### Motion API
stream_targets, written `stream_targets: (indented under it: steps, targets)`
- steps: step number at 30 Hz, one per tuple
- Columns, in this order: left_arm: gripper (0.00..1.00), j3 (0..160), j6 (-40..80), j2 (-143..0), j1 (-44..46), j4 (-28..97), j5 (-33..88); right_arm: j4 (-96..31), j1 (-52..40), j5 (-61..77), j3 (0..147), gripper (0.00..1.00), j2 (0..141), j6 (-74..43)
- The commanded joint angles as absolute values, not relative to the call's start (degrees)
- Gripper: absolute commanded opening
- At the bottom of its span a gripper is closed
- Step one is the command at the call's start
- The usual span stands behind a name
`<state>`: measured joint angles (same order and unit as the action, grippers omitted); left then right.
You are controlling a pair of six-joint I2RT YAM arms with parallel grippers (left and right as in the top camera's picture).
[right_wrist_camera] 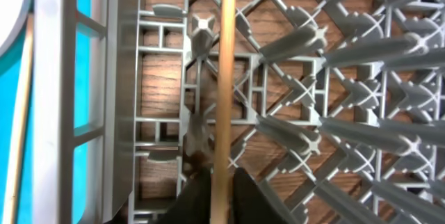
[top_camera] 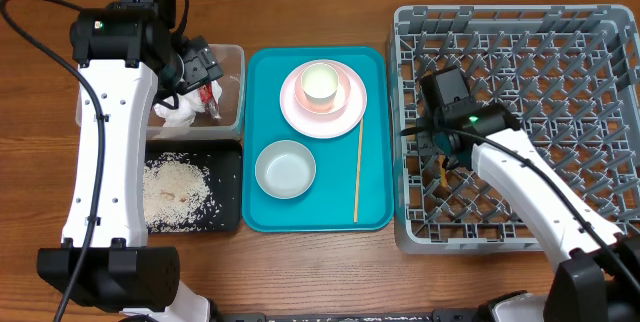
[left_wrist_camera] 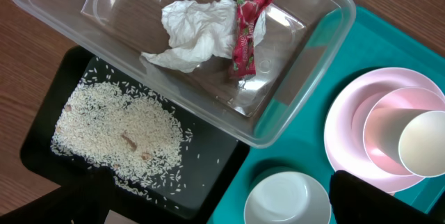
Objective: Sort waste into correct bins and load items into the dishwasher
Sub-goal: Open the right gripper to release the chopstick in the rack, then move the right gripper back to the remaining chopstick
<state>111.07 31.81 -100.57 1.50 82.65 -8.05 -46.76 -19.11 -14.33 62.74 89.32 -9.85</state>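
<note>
Overhead looks straight down, teal tray [top_camera: 340, 177] central. Left wrist, nearer, shares its left edge; right wrist, nearest, its right edge.

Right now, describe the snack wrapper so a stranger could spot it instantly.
Left of the teal tray sits a clear tub, beside the black tray of rice. Inside, against the crumpled white napkin, lies the wrapper: the only red thing there.

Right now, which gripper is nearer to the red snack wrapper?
Left. The left gripper hovers above the clear tub holding the red wrapper; the right gripper is over the grey dish rack, beyond the teal tray.
</note>
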Motion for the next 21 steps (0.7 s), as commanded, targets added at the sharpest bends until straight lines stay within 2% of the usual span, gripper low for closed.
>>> stream_targets:
  steps: [1,8,13,16,21]
  targets:
    - [1.00,111.46,31.73,-100.44,1.52,82.48,-8.73,-45.67,-18.90,-13.82,60.80,0.15,89.52,-8.95]
    - [1.00,111.46,31.70,-100.44,1.52,82.48,-8.73,-46.48,-18.90,-15.81,61.73,0.10,89.41,-8.88]
    - [1.00,111.46,31.73,-100.44,1.52,82.48,-8.73,-56.16,-18.90,-16.56,71.00,0.10,88.84,-9.19]
    - [1.00,111.46,31.70,-100.44,1.52,82.48,-8.73,-62.06,-19.14,-8.47,78.30,0.11,88.71,-9.21]
    - [1.00,111.46,31.73,-100.44,1.52,82.41,-8.73,-63.24,-19.16,14.37,83.31,0.24,88.71,-9.23]
